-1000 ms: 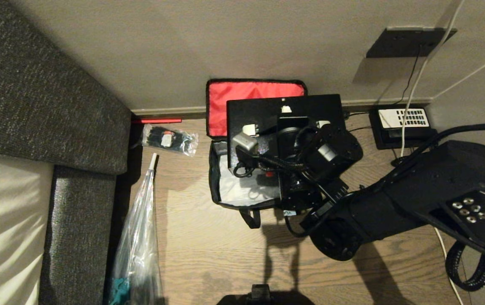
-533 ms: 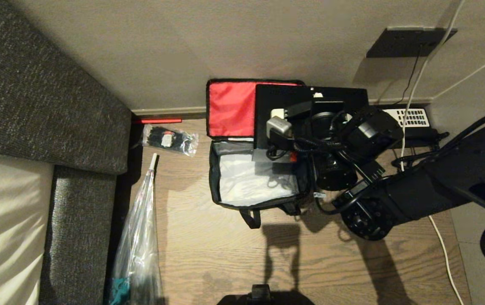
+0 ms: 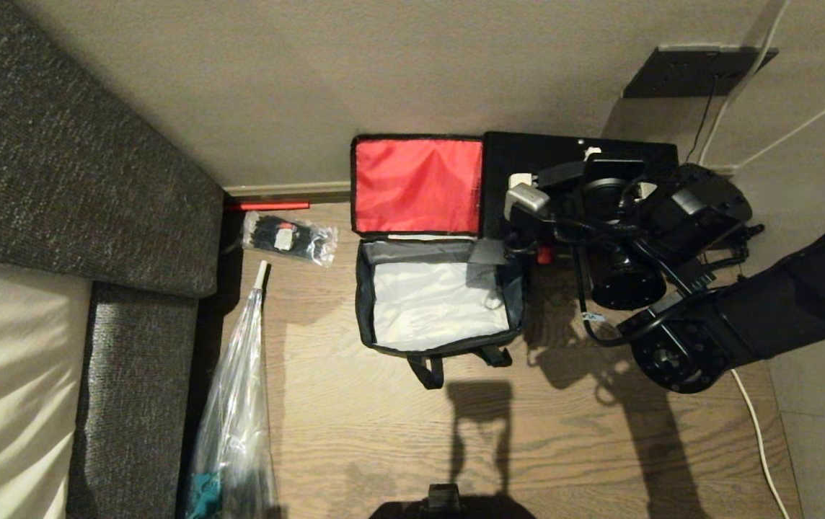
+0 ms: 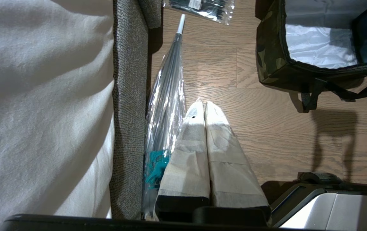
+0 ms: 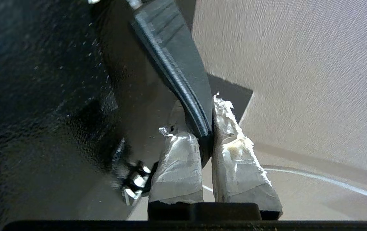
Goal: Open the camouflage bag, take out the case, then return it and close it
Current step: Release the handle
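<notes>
Wooden flooring point(image 3: 355, 432) carries the camouflage bag point(image 3: 365, 317) with its red-lined lid propped open against the wall, while we hold the case point(image 3: 564, 155) clear to its right, right gripper point(image 5: 206, 128) jaws pinching the handle point(image 5: 177, 67); left gripper point(image 4: 204, 110) parked, jaws pressed together.

The right arm point(image 3: 744, 317) reaches across, bent at the wrist, its gripper point(image 5: 207, 128) clamped tight on a handle. The left gripper point(image 4: 202, 112) hangs with fingers pressed together.
</notes>
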Motion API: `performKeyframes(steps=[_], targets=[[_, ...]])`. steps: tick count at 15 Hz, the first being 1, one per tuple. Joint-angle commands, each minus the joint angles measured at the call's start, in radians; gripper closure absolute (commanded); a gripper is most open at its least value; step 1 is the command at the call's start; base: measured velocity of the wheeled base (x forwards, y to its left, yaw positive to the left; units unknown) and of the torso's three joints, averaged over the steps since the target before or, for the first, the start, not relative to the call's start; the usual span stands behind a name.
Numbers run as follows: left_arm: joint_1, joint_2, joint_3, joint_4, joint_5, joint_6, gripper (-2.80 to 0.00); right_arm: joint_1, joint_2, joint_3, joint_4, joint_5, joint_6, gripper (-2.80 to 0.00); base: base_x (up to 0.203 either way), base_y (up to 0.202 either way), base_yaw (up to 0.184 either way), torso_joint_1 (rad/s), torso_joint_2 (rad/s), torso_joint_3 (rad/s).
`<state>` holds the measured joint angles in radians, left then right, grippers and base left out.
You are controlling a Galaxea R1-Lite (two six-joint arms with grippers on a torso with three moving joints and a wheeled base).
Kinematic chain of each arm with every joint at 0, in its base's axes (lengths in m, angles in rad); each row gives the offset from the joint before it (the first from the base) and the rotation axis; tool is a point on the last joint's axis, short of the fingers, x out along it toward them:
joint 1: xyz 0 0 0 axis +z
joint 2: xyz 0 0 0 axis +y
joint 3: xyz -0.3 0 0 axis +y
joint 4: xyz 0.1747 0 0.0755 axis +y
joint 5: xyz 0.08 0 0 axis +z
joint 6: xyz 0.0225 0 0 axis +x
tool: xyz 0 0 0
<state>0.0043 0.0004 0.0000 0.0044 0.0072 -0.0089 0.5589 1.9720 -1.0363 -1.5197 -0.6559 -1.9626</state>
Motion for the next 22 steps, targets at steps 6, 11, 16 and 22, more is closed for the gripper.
performKeyframes(steps=[6,11,16,22], targets=[[0.000,0.000,0.003,0.000,0.000,0.000,0.00,-0.110,-0.036,0.055,-0.010,0.018,0.042,0.00,0.000,0.000,0.000,0.000,0.00,0.000],[0.000,0.000,0.003,0.000,0.000,0.000,0.00,-0.198,-0.030,0.063,-0.010,0.048,0.064,0.00,0.000,0.000,0.000,0.000,0.00,0.000],[0.000,0.000,0.003,0.000,0.000,0.000,0.00,-0.241,-0.033,0.078,-0.010,0.056,0.082,0.00,0.000,0.000,0.000,0.000,0.00,0.000],[0.000,0.000,0.003,0.000,0.000,0.000,0.00,-0.331,-0.003,0.083,-0.010,0.086,0.120,0.00,0.000,0.000,0.000,0.000,0.00,0.000]])
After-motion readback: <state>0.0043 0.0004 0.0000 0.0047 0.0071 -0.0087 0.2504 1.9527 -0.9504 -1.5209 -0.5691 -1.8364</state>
